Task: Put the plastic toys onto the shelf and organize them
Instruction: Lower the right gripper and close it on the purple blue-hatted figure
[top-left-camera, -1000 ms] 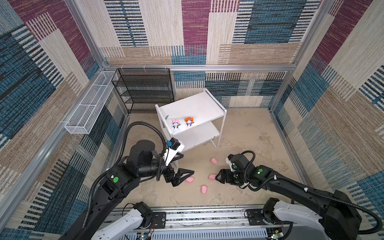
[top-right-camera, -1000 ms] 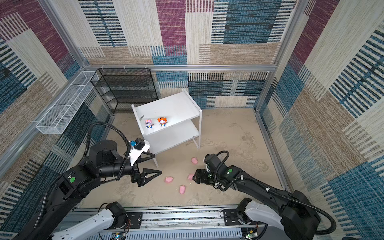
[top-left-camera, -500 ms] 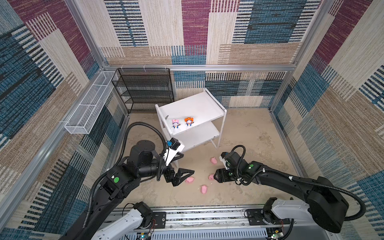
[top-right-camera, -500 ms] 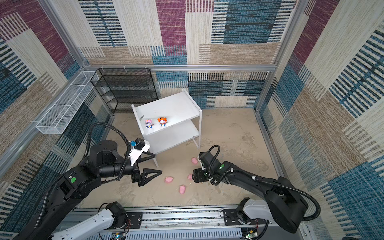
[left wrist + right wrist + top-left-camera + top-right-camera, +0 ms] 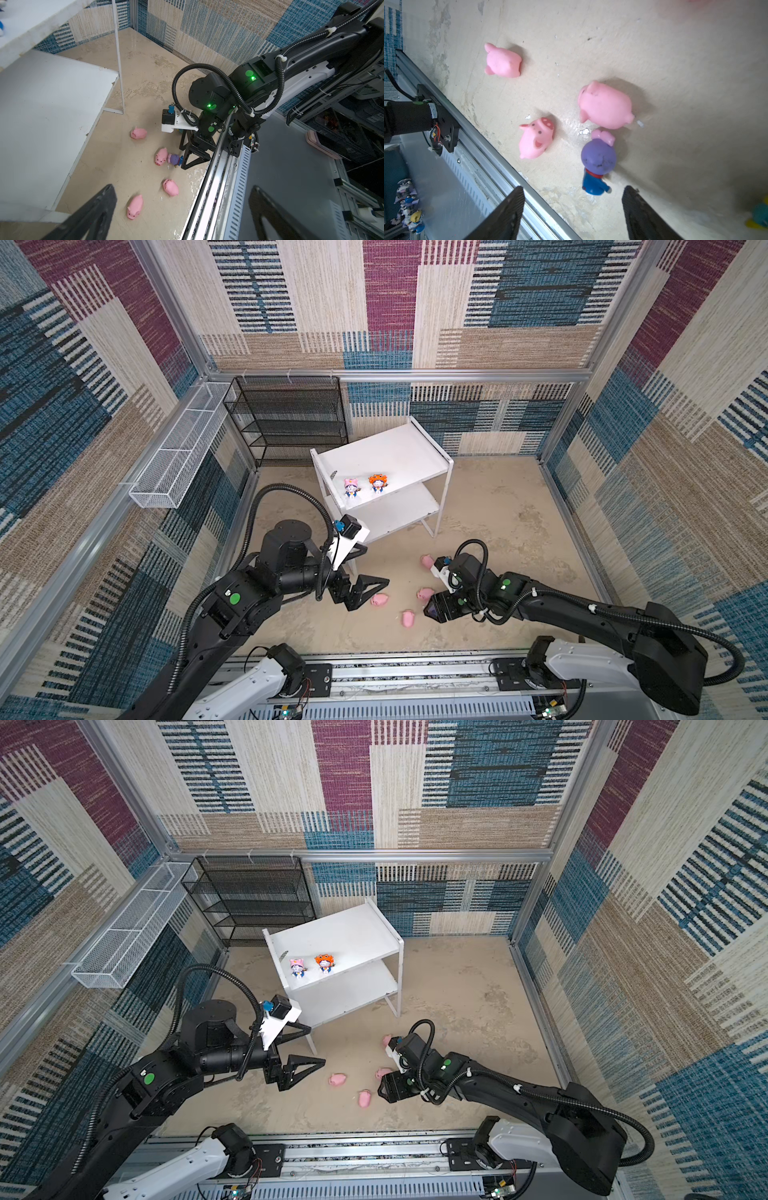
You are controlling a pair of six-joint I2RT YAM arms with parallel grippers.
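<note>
I find the left pincer (image 5: 369, 593) spread fully wide and holding nothing, its black triangular fingers over the mottled beige worktop (image 5: 498, 510). The right pincer (image 5: 573, 188) stands open and empty. The glossy purple-hooded figurine (image 5: 598, 158) lies on the worktop just ahead of its tips. Four smooth, rounded pink pigs (image 5: 379, 600) lie at 5 o'clock from the white flat-board shelf (image 5: 395, 448). The pink-hooded figurine (image 5: 351, 488) and orange-hooded figurine (image 5: 377, 483) stand upright on its top board.

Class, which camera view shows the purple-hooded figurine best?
The right wrist view: the purple-hooded figurine appears whole and close up. The left wrist view shows it small; in both top views the right arm hides it.
</note>
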